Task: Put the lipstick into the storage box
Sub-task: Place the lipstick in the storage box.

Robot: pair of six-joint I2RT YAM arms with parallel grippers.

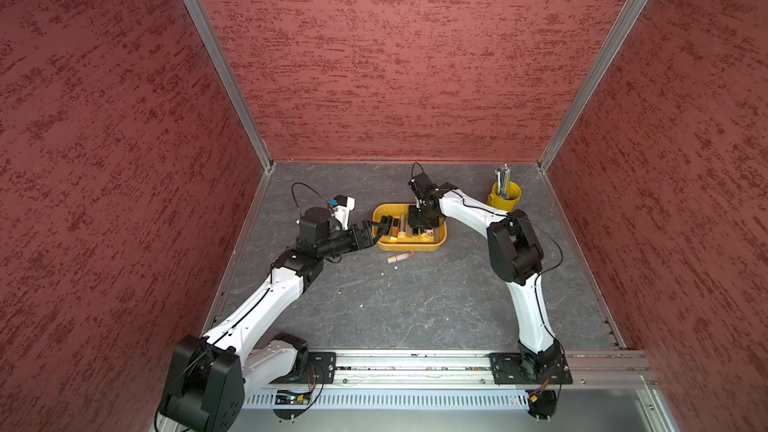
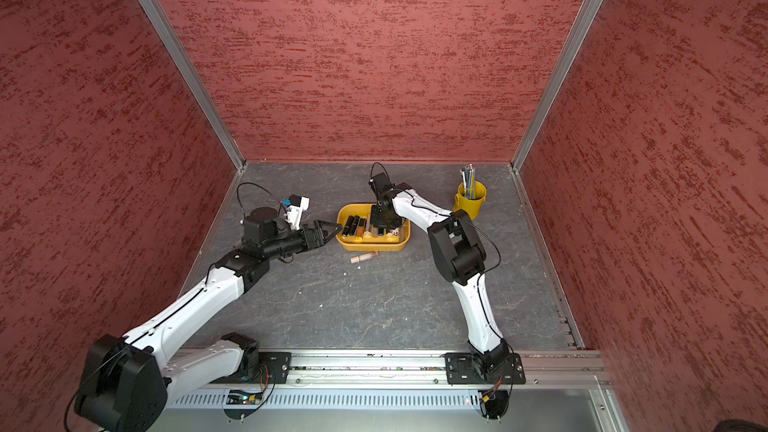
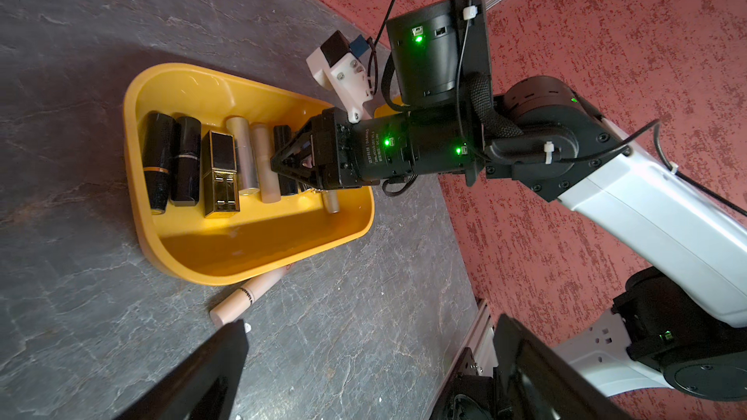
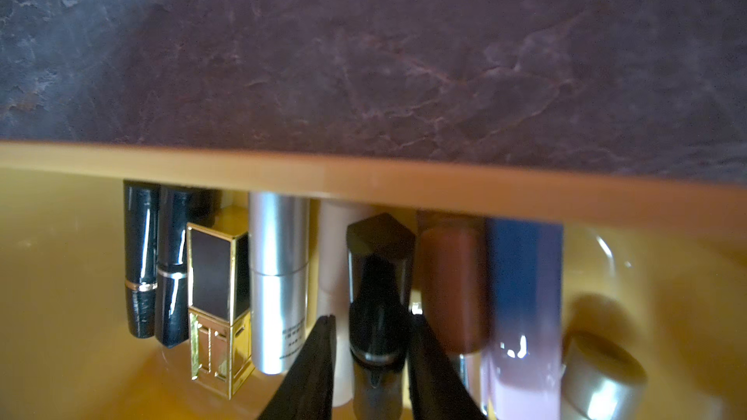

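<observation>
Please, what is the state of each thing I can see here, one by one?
storage box: on the table, holding a row of lipsticks lying side by side.
black lipstick: lying in the box, between the right gripper's jaws.
right gripper: down in the box; grip unclear.
left gripper: open, empty, at the box's end.
beige tube: lying on the table, outside, beside the box's near wall.
pen cup: upright, holding pens.

A dark grey, veined surface (image 1: pixel 415 305) is seen. The yellow storage box (image 1: pixel 411 248) is placed on it, directly under the right claw (image 1: pixel 422 229). A beige lipstick (image 1: pixel 401 258) is laid flat just beside the box wall, on the robot's side of this claw. A yellow pen cup (image 1: pixel 504 197) is stood well apart, to the claw's right.
</observation>
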